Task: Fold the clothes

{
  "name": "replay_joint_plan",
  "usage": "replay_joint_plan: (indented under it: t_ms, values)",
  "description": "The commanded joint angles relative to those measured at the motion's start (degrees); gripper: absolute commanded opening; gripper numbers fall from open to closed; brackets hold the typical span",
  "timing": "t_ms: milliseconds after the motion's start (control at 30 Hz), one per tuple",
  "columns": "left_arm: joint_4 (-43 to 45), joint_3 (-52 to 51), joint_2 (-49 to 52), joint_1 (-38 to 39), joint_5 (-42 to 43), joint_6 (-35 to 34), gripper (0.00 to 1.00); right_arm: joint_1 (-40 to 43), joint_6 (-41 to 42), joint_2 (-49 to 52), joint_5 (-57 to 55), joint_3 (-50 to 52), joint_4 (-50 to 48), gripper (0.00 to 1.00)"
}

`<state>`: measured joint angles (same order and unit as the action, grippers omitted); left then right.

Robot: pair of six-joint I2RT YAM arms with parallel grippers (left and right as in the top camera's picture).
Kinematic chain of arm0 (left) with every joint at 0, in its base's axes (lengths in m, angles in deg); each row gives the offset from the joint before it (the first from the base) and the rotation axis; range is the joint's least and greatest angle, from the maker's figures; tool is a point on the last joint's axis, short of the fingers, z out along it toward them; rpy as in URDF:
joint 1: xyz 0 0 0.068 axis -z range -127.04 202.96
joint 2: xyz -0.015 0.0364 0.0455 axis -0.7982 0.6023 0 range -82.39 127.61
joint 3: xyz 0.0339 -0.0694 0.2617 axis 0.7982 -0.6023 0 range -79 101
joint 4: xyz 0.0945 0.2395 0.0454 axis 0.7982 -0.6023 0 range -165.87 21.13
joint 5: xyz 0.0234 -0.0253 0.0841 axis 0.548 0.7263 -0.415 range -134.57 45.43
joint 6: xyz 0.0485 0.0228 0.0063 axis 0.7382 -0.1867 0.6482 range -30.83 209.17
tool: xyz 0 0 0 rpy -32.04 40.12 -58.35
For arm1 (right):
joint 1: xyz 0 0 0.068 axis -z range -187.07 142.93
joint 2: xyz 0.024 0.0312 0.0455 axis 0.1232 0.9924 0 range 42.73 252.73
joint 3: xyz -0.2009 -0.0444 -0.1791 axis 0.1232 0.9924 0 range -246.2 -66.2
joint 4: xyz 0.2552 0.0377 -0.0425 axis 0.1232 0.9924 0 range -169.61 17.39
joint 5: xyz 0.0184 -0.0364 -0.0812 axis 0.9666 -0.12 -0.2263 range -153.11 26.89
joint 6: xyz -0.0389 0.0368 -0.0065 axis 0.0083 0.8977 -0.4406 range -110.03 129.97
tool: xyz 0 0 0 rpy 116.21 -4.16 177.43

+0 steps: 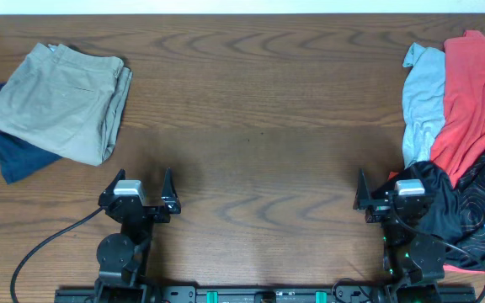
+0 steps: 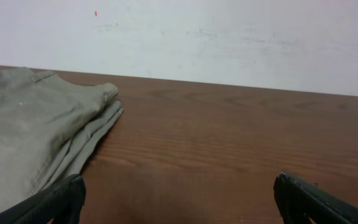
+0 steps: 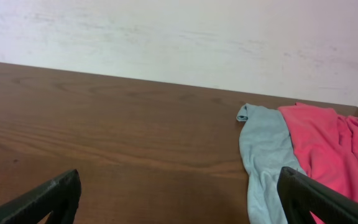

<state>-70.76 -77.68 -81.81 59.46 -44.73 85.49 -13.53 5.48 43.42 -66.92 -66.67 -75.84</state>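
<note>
Folded khaki shorts [image 1: 61, 101] lie at the far left on top of navy shorts [image 1: 19, 156]; the khaki shorts also show in the left wrist view [image 2: 30, 134]. At the far right lie a light-blue garment [image 1: 422, 97], a red garment [image 1: 470, 97] and a black garment [image 1: 470, 215]; the light-blue [image 3: 263, 155] and red [image 3: 328, 152] ones show in the right wrist view. My left gripper [image 1: 146, 187] is open and empty near the front edge, right of the khaki shorts. My right gripper [image 1: 375, 187] is open and empty beside the black garment.
The brown wooden table [image 1: 251, 126] stretches between the two piles. A white wall [image 2: 229, 37] runs along its far edge. A black cable [image 1: 49, 240] trails from the left arm at the front left.
</note>
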Motion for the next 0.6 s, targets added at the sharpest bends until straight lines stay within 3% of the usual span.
replay_joint_plan:
  t_ms: [0, 567]
  values:
    - [-2.34, -1.05, -0.24, 0.22, -0.26, 1.07, 0.98, -0.68, -0.72, -0.39, 0.20, 0.15, 0.17, 0.99]
    - [-2.34, -1.05, -0.24, 0.22, -0.26, 1.07, 0.98, -0.68, -0.72, -0.42, 0.20, 0.15, 0.17, 0.99]
